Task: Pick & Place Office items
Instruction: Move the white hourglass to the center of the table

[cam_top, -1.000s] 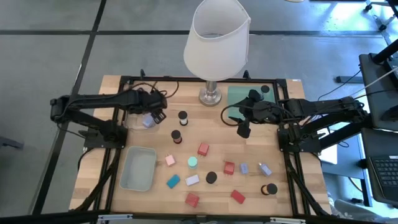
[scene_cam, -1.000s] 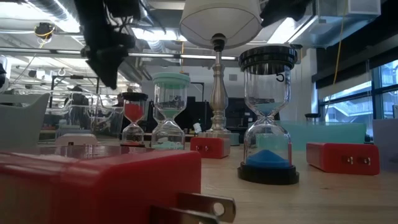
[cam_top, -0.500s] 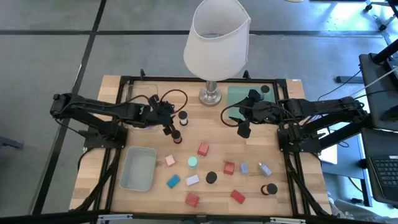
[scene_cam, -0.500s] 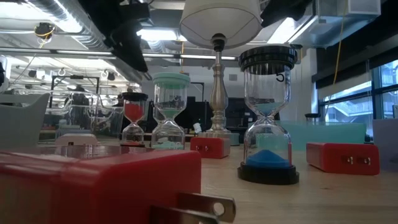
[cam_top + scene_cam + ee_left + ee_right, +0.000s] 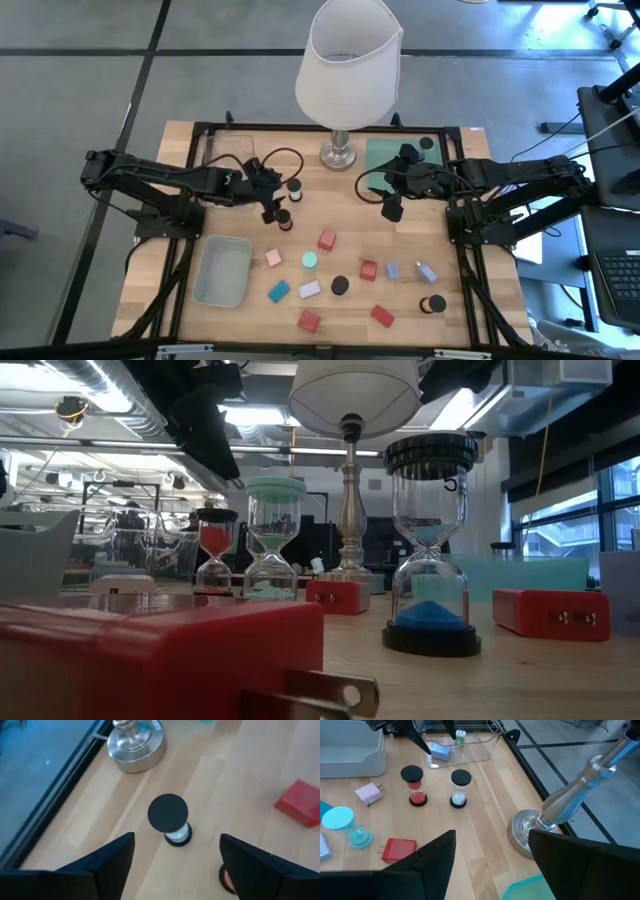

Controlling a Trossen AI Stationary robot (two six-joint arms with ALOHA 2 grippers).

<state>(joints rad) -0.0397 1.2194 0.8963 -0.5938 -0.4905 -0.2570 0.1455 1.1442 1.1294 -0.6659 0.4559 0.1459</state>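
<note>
Small hourglasses (image 5: 294,189) stand upright; red (image 5: 327,240), pink, lavender and teal blocks lie scattered mid-table.

Lamp (image 5: 348,60), bin (image 5: 223,272), clear tray (image 5: 226,152)

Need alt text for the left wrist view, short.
Open left gripper hovers over a black-capped sand timer with white sand standing on the wooden table. The lamp's silver base sits beyond it, a red block off to one side.

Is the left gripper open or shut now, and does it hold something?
Open and empty. The left gripper shows its two fingers wide apart above a standing black-capped white sand timer, without touching it.
</note>
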